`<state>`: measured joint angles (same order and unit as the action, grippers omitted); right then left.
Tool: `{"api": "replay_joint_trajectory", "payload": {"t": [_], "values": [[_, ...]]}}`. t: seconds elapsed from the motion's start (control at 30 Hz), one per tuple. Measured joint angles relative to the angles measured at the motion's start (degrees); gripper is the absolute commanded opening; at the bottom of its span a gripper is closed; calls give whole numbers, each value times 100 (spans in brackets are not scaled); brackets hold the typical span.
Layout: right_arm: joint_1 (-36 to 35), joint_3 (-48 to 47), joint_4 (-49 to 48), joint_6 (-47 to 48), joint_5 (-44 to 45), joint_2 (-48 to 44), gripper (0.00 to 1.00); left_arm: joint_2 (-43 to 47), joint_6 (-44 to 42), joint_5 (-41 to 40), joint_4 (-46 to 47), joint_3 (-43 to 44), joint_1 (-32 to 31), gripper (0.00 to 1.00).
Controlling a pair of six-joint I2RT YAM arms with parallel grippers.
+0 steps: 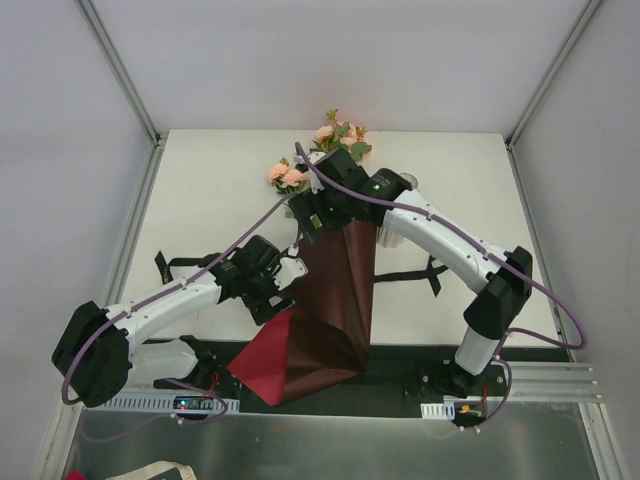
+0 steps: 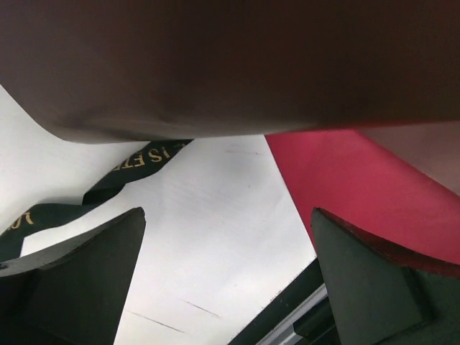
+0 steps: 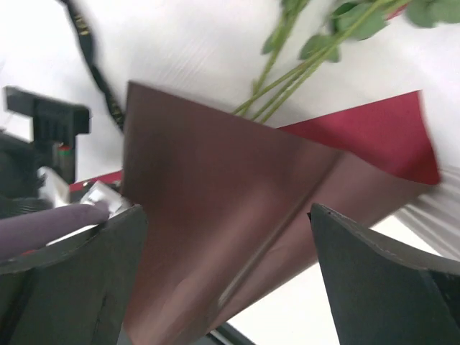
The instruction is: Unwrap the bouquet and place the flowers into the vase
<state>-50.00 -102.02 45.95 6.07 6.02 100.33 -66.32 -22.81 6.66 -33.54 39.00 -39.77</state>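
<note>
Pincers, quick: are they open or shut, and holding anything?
Left pincer: open, holding nothing.
Right pincer: open, holding nothing.

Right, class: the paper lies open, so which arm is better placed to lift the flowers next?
Probably the right. The right claw, open, hangs over the paper close to the flowers; the left claw, also open, sits by the paper's left edge, away from them.

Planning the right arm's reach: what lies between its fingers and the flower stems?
The dark red-brown wrapping paper, spread open, lies between the right gripper and the green stems. The right wrist view shows it.
</note>
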Motion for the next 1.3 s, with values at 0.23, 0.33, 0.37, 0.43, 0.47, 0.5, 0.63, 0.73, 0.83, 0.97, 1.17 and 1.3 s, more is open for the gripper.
{"api": "replay_joint_trajectory", "payload": {"t": [0.23, 0.33, 0.37, 0.43, 0.47, 0.5, 0.63, 0.73, 0.83, 0.97, 1.17, 1.3], "values": [[778, 203, -4, -24, -1790, -160, 100, -297, 127, -437, 944, -98, -282, 99], [1749, 256, -474, -160, -1923, -431, 100, -396, -44, -625, 918, -479, -468, 99], [2100, 337, -619, -155, -1888, -597, 100, -476, -92, -671, 837, -485, -505, 99], [2476, 564, -763, -140, -1829, -986, 100, -546, -92, -752, 925, -459, -525, 99], [2509, 754, -811, -133, -1794, -1266, 99, -586, -87, -765, 918, -428, -525, 99], [2457, 905, -815, -129, -1781, -1513, 100, -612, -90, -776, 914, -411, -527, 99], [2177, 1497, -1027, -131, -1808, -2293, 100, -798, -87, -876, 918, -282, -529, 99], [2173, 1888, -1176, -136, -1768, -2653, 99, -1021, -87, -1237, 1010, -120, -522, 99], [2197, 2184, -1287, -136, -1714, -2861, 98, -1325, -85, -1589, 1156, 144, -254, 99], [2081, 2225, -1320, -111, -1532, -2924, 98, -1386, -109, -1943, 1366, 212, 396, 99], [1344, 1814, -1220, 4, -841, -2656, 98, -1165, -396, -2116, 1106, 208, 1296, 99], [623, 953, -1239, 170, -85, -1897, 98, -566, -507, -2153, 879, 192, 1510, 99]]}}
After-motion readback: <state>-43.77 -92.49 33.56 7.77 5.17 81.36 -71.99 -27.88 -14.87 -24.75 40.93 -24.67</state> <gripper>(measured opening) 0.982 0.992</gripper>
